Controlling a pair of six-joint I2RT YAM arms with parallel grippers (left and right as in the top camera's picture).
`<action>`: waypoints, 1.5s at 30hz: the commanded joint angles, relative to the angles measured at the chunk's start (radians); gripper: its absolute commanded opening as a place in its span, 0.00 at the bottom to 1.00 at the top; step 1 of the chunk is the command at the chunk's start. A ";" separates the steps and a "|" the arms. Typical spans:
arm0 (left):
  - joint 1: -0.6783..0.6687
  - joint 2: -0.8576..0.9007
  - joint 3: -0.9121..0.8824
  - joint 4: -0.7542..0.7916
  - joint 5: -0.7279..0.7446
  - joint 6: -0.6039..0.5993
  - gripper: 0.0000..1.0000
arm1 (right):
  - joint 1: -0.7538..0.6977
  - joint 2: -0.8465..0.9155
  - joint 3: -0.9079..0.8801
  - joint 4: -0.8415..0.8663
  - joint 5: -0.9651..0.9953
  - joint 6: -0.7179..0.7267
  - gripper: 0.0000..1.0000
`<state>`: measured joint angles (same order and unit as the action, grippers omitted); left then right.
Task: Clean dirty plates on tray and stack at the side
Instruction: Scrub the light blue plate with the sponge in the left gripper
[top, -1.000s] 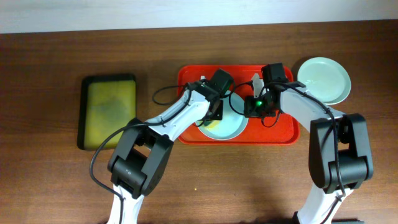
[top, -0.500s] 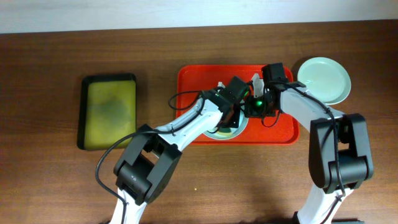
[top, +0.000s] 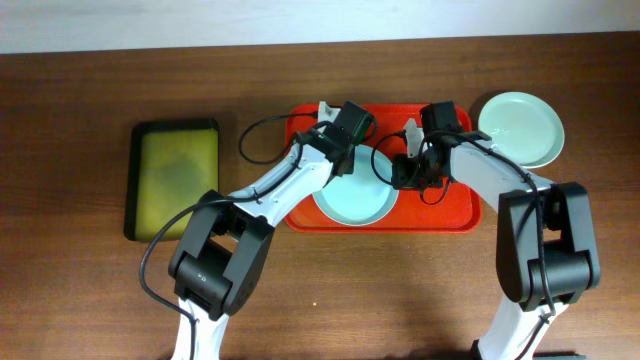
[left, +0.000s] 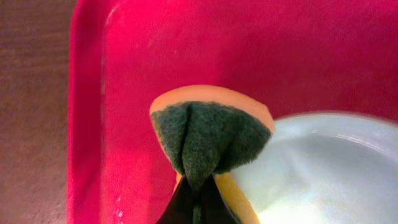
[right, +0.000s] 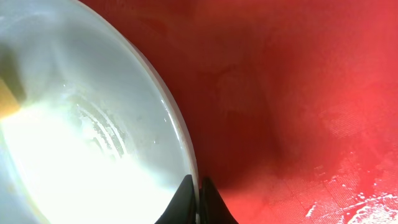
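The pale blue plate (top: 356, 201) lies in the red tray (top: 452, 206), near its front rim. My left gripper (top: 338, 152) is shut on a green and yellow sponge (left: 208, 132). It holds the sponge over the tray floor (left: 155, 56), just past the plate's far-left rim (left: 323, 168). My right gripper (top: 405, 172) is shut on the plate's right rim (right: 186, 149), with red tray floor (right: 298, 93) beside it. A pale mint green plate (top: 520, 128) rests on the table right of the tray. I cannot make out a white plate.
A smaller black-rimmed yellow-green tray (top: 178, 178) lies on the wooden table to the left. Both arms cross over the red tray. The table's far edge meets a pale wall at the top.
My left gripper swept the sponge right across the plate, then drew back to the plate's far-left rim. The right gripper has kept its hold on the rim.
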<state>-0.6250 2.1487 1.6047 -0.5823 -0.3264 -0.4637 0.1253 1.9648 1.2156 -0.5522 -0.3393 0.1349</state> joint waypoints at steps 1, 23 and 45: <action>-0.004 -0.023 0.000 0.044 0.161 0.009 0.00 | 0.005 0.018 0.000 0.000 0.036 0.004 0.04; -0.068 -0.023 0.000 -0.197 0.260 -0.049 0.00 | 0.005 0.018 0.000 -0.008 0.036 0.005 0.04; -0.033 0.062 -0.002 -0.043 0.145 -0.043 0.00 | 0.005 0.018 0.000 -0.020 0.036 0.004 0.04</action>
<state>-0.6559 2.1674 1.6016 -0.6136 -0.2050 -0.4984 0.1253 1.9648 1.2156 -0.5602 -0.3382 0.1349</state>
